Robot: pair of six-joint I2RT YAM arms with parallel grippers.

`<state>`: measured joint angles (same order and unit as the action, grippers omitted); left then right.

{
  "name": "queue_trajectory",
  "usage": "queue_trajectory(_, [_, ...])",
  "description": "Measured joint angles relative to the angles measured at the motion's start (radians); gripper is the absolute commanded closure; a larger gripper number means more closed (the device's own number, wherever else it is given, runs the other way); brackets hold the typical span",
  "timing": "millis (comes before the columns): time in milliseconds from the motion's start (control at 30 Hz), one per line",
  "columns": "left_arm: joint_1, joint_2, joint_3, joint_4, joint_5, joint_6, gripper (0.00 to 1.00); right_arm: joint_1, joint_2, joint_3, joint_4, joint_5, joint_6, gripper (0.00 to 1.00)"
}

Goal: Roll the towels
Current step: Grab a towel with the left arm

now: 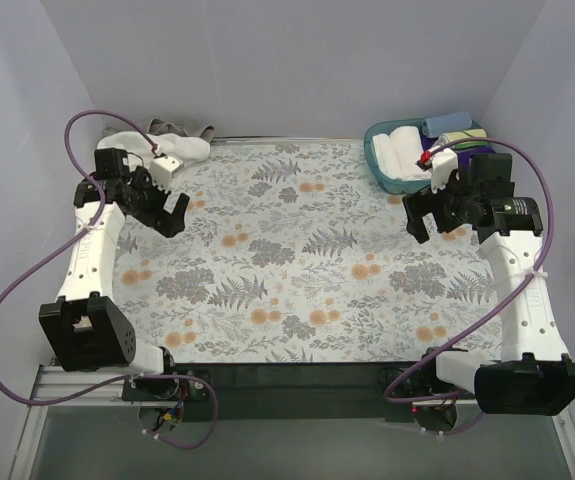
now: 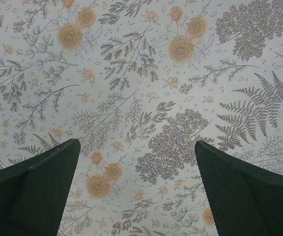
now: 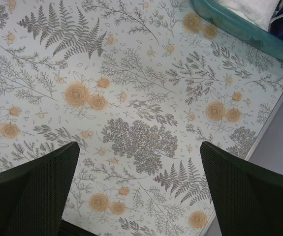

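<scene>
A crumpled white towel (image 1: pixel 182 147) lies at the back left corner of the table, with a grey-beige towel (image 1: pixel 167 128) partly under it. My left gripper (image 1: pixel 167 215) hovers open and empty over the floral cloth just in front of that pile; its wrist view shows only the cloth between the fingers (image 2: pixel 28 191). A rolled white towel (image 1: pixel 399 152) lies in the teal basket (image 1: pixel 375 165) at the back right. My right gripper (image 1: pixel 419 218) is open and empty over the cloth just in front of the basket; the basket's rim (image 3: pixel 239 29) shows in its wrist view.
A floral cloth (image 1: pixel 297 250) covers the table. The basket also holds blue and other coloured rolls (image 1: pixel 447 125). The table's right edge (image 3: pixel 274 108) runs close to my right gripper. White walls enclose the back and both sides.
</scene>
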<state>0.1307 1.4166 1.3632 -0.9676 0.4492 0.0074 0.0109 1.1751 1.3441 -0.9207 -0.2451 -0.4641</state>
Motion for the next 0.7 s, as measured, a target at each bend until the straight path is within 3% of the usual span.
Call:
queue_trajectory(133, [0.000, 0.072, 0.034, -0.009, -0.017, 0.000, 0.02, 0.000, 0.001, 0.001, -0.005, -0.016, 0.001, 0.02])
queue_trajectory(533, [-0.002, 0.615, 0.608, 0.055, -0.192, 0.014, 0.09, 0.000, 0.056, 0.036, -0.019, -0.031, 0.015, 0.02])
queue_trajectory(700, [-0.001, 0.775, 0.681, 0.169, -0.257, 0.027, 0.13, 0.000, 0.080, 0.050, -0.019, -0.027, 0.015, 0.02])
